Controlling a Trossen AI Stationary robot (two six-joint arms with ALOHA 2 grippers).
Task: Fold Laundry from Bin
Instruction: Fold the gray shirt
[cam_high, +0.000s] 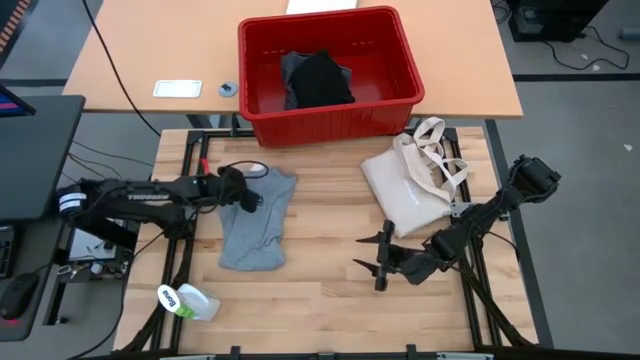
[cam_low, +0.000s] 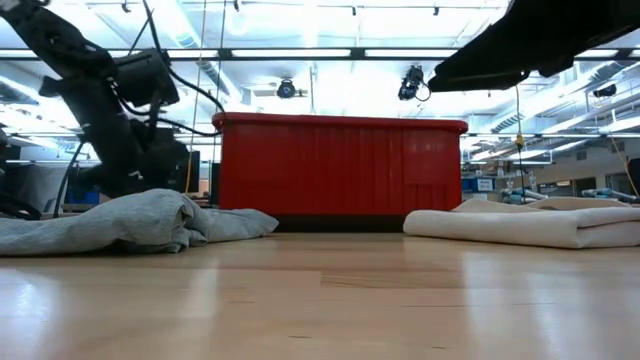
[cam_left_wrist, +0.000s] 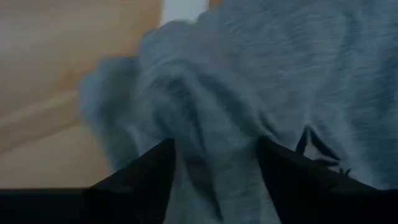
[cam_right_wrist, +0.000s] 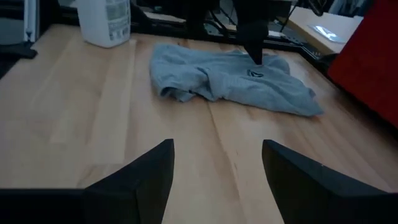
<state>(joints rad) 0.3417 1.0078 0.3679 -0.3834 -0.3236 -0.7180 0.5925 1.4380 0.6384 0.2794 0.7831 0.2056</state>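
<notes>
The light grey T-shirt (cam_high: 258, 222) lies mostly flat in a rough, wrinkled rectangle on the wooden table (cam_high: 320, 300), at about seven o'clock from the red bin (cam_high: 330, 72), in which a black garment (cam_high: 318, 78) sits. The left gripper (cam_high: 243, 197) is down on the shirt's upper part, fingers spread with a fold of grey cloth between them. The right gripper (cam_high: 378, 262) hovers with fingers apart and nothing between them, at about four o'clock from the shirt.
</notes>
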